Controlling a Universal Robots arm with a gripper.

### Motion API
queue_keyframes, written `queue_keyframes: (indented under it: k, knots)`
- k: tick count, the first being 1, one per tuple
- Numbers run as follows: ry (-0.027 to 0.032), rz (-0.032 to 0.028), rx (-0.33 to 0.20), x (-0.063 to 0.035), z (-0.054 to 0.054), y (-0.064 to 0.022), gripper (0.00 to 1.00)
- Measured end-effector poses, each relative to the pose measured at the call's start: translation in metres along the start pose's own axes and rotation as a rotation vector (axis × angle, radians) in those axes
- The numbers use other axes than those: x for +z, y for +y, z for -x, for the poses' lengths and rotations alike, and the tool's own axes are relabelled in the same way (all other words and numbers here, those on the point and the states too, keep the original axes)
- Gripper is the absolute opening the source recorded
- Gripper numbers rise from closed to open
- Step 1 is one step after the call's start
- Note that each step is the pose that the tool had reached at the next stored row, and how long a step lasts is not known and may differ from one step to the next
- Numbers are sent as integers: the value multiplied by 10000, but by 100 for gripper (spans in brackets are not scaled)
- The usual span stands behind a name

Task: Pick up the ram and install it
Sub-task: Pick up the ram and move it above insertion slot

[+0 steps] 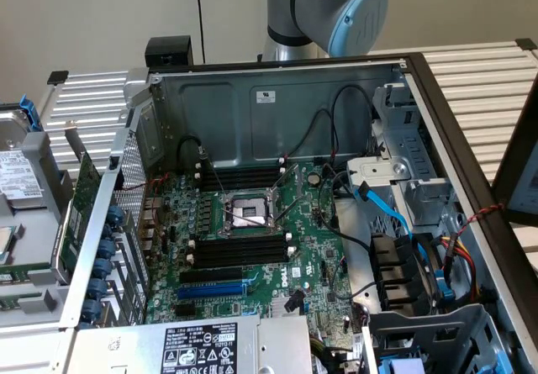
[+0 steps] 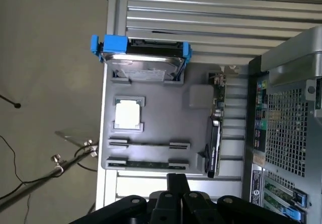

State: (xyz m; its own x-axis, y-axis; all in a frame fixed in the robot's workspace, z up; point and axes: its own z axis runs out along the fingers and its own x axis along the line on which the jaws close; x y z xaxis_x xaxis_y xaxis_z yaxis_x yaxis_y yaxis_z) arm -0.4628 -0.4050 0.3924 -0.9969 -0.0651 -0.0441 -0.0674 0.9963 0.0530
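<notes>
One gripper (image 2: 177, 183), open or closed cannot be told, nearest the ram (image 2: 147, 162), edge-on in gray tray (image 2: 166, 118) slot, processor (image 2: 127, 116) beyond, blue-framed hard drive (image 2: 146, 65) farthest, open computer case (image 1: 227, 105) centre of exterior view

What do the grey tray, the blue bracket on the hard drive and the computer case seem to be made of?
Grey tray: probably matte plastic, an even dull grey with moulded pockets.
Blue bracket: likely plastic, given its solid bright colour.
Computer case: bare sheet metal, grey with a faint sheen, stamped ribs and holes.
</notes>
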Motion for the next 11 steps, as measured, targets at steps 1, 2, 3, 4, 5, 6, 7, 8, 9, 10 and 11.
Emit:
queue_keyframes:
  k: [1,2,3,4,5,6,7,8,9,10,11]
  knots:
    - [7,6,-140,-1,0,-1,10]
    - [14,11,-259,-1,0,-2,10]
    - [23,17,-413,-1,0,-2,10]
    - [32,25,-590,-2,0,-2,10]
    - [42,34,-774,-1,0,-2,10]
    - [50,41,-955,-1,0,-2,10]
    - [59,50,-1139,0,-1,-2,10]
    - [68,58,-1319,0,-1,-3,10]
    - [77,66,-1493,1,-1,-3,10]
    - [87,74,-1671,0,-1,-2,10]
    - [98,82,-1862,0,-1,-3,10]
